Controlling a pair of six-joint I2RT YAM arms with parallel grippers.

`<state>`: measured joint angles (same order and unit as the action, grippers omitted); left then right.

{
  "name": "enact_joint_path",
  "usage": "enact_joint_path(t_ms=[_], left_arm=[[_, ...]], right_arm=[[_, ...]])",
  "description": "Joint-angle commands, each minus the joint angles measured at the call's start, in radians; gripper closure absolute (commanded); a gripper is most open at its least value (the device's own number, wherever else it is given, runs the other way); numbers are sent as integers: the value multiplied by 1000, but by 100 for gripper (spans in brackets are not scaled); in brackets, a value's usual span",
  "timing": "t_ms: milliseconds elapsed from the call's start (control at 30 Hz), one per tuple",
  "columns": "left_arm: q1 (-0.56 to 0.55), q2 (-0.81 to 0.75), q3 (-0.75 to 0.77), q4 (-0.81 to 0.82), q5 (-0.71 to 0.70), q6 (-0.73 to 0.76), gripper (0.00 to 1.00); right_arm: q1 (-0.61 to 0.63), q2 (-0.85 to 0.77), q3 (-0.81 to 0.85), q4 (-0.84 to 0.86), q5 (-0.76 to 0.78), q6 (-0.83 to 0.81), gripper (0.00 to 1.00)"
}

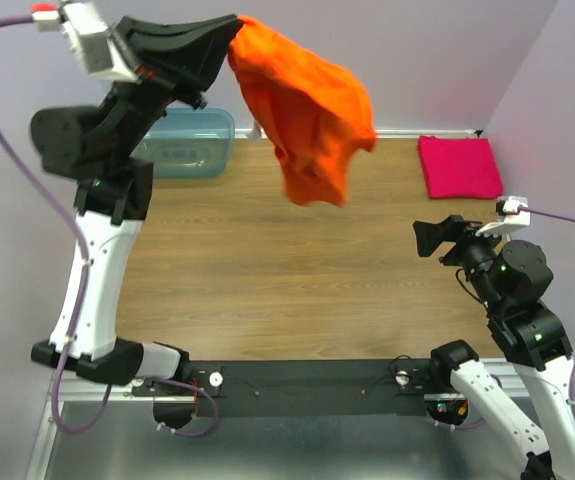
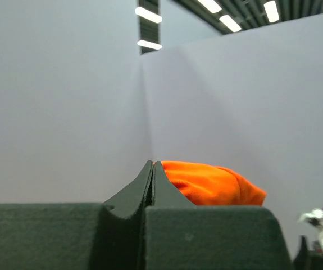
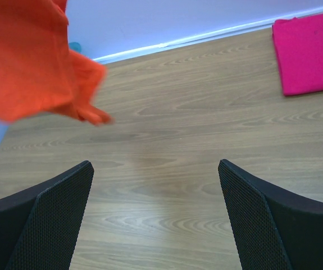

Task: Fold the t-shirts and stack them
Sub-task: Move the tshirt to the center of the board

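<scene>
your left hand [image 1: 233, 32] pinches the orange t-shirt [image 1: 307, 105] aloft, the gripped edge hidden; your right hand [image 3: 154, 166] gapes wide.

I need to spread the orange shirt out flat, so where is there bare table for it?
The widest bare wood is the middle of the table, bordered by the left arm, the right gripper and the near black rail. Crowded: the tub in the far-left corner, the folded pink t-shirt at far right.
</scene>
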<state>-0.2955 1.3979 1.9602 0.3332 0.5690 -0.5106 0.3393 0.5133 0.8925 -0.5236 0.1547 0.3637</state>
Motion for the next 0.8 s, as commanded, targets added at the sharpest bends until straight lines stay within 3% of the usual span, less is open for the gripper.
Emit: enact_joint_path(t_ms=[0,267,367,433,467,500,533,567,633,767], left_arm=[[-16,-78,-123,99,94,-121,100],[-14,-293,-636,-26,-141,-8,100],[4,-297,-889,-39,-365,52,100],[19,-242,-1029,-42,-476,109,80],[30,-212,-1056,-46,-522,125,62],[45,-182,-1075,-48,-561,145,51],[53,-116,-1080,-86,-602,149,28],[58,-91,-1069,-108,-621,143,20],[61,-65,-1046,-123,-627,135,9],[59,-129,-1018,-256,-705,52,7]], right_arm=[[6,-35,-13,-23,-27,-23,0],[7,-39,-36,-26,-72,-20,0],[6,-19,-49,-27,-124,0,0],[6,7,-58,-29,-150,4,0],[6,17,-59,-30,-183,6,0],[6,28,-64,-32,-216,9,0],[6,60,-69,-39,-227,18,0],[6,74,-69,-42,-239,23,0],[6,112,-72,-50,-282,24,0],[6,241,-79,-55,-366,27,0]])
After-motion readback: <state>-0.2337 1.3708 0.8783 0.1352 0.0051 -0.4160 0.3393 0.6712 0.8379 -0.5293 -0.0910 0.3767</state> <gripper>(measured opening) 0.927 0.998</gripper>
